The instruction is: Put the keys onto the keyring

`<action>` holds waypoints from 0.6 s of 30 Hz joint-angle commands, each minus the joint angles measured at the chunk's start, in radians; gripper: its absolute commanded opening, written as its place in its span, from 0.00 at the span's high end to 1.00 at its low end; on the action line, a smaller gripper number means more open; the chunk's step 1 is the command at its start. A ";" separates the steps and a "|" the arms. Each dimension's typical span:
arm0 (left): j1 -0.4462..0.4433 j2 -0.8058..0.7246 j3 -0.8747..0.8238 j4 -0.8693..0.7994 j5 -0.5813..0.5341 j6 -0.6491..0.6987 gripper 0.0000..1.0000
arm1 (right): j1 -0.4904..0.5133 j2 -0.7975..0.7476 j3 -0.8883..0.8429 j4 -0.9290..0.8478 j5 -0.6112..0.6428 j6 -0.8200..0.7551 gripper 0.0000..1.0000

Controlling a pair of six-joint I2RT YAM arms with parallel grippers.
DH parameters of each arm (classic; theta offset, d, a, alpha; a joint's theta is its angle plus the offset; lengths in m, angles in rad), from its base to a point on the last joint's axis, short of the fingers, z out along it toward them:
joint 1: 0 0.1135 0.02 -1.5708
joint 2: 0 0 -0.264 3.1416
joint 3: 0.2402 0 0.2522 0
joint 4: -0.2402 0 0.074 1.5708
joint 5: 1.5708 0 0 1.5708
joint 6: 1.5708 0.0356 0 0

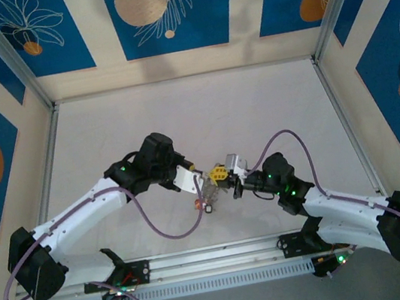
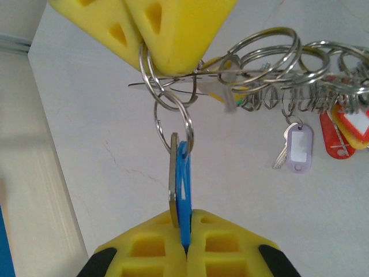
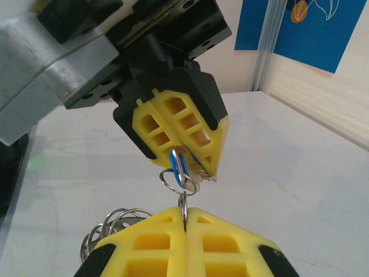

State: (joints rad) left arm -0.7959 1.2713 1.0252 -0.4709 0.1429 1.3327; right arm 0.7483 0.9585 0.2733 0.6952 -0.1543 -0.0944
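My left gripper (image 2: 185,218) is shut on a blue-tagged key (image 2: 183,184), held edge-on with its metal blade beside the tag. The key's small split ring (image 2: 173,118) hooks up to another metal ring, which is pinched in my right gripper (image 2: 153,64) above. Several more split rings are strung along a wire to the right, carrying keys with white (image 2: 300,149), red (image 2: 333,135) and yellow tags. In the right wrist view my right gripper (image 3: 184,212) is shut on the ring, just below the left gripper (image 3: 199,163) and the blue key (image 3: 183,167). From above, both grippers (image 1: 207,187) (image 1: 224,174) meet at mid-table.
Both arms hold the bunch well above the white tabletop (image 1: 201,112). A few tagged keys (image 1: 206,205) dangle under the grippers. Metal frame posts (image 1: 327,15) and patterned blue walls enclose the table. A purple cable (image 1: 169,233) loops below the left arm.
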 commanded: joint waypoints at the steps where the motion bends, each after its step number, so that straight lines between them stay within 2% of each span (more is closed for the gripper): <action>1: 0.015 0.000 -0.034 -0.008 -0.002 -0.009 1.00 | -0.022 -0.025 -0.011 0.124 -0.016 0.059 1.00; 12: 0.011 -0.013 -0.132 0.113 -0.025 0.040 1.00 | -0.043 -0.019 -0.036 0.220 0.021 0.173 1.00; 18: -0.039 -0.002 -0.117 0.102 -0.089 0.114 1.00 | -0.041 0.034 -0.036 0.277 0.052 0.260 1.00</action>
State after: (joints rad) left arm -0.8192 1.2709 0.9173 -0.3023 0.1150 1.3815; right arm 0.7197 0.9871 0.2333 0.8230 -0.1627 0.0963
